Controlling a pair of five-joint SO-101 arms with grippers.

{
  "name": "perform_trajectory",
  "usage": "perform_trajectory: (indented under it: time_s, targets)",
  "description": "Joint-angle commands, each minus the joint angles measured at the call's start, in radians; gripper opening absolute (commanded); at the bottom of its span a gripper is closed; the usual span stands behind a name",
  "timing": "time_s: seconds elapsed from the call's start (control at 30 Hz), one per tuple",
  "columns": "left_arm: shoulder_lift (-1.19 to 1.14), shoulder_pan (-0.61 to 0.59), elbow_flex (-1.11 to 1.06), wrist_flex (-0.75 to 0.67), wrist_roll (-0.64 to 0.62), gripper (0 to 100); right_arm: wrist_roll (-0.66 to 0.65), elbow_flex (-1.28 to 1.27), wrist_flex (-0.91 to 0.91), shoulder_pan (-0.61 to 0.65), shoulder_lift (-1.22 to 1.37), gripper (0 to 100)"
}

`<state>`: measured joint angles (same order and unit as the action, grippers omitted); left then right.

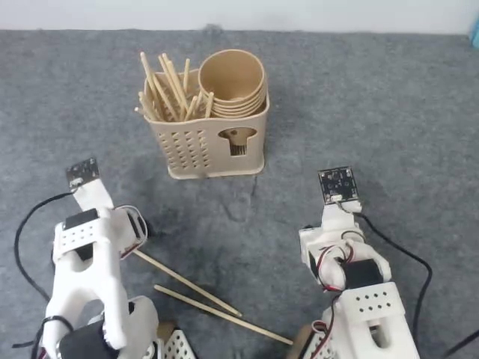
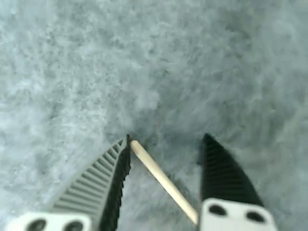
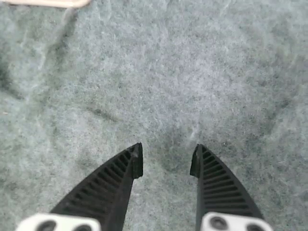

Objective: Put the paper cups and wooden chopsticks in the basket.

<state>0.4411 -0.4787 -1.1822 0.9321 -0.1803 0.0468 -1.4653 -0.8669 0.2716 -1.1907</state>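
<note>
A beige perforated basket [image 1: 206, 146] stands at the back middle of the grey carpet. It holds several wooden chopsticks [image 1: 166, 86] on one side and stacked paper cups [image 1: 233, 78] on the other. Two loose chopsticks lie on the carpet near the front: one [image 1: 187, 283] runs out from under the left arm, the other [image 1: 223, 314] lies just in front of it. My left gripper [image 2: 166, 147] is open, low over the carpet, with the end of a chopstick [image 2: 161, 178] between its fingers. My right gripper [image 3: 166, 156] is open over bare carpet.
Grey carpet covers the whole table. The basket's bottom edge [image 3: 45, 3] shows far off in the right wrist view. Black cables [image 1: 26, 224] trail beside both arm bases. Open carpet lies between the arms and the basket.
</note>
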Motion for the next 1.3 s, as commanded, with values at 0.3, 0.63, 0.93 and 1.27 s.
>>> perform_trajectory:
  time_s: [0.3,0.63,0.93,1.27]
  targets:
    - [0.043,0.003,-0.004,-0.043,-0.021,1,-0.012,0.048,-0.007,-0.013,-0.013,17.8]
    - [0.044,0.003,0.025,-0.166,-0.028,1,-0.012,0.044,-0.001,-0.010,-0.013,17.7]
    - [0.046,0.000,0.177,-0.255,-0.029,1,-0.012,0.044,0.001,-0.010,-0.013,17.7]
    - [0.046,-0.072,0.535,-0.252,-0.029,1,-0.012,0.043,0.002,-0.008,-0.013,17.7]
